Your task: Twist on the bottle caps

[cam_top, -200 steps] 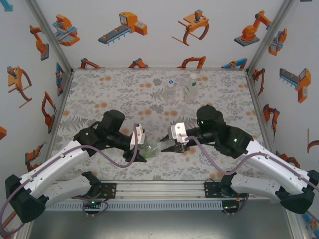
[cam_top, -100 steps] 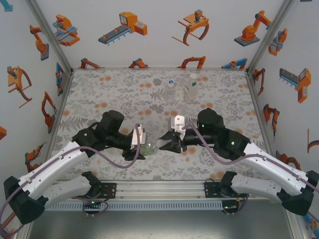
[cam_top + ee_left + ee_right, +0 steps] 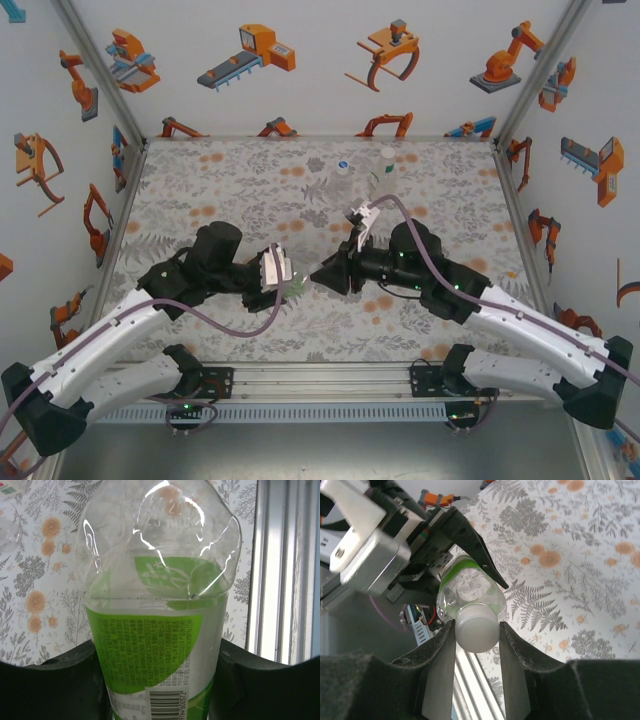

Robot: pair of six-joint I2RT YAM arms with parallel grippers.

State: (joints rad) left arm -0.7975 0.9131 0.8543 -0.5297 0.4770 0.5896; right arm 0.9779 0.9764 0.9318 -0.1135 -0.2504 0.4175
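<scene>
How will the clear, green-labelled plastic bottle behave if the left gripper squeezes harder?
Probably soft: the clear green-labelled plastic bottle has creased, dented walls above the label, so it may buckle. It looks empty, so likely light. Its glossy surface may slip in the left gripper while the small round white cap is turned.

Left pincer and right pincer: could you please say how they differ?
The left pincer clamps the green-labelled bottle by its body; the right pincer clamps its white cap. The left pincer reaches in from the left, the right pincer from the right. Both are shut, meeting at one bottle.
</scene>
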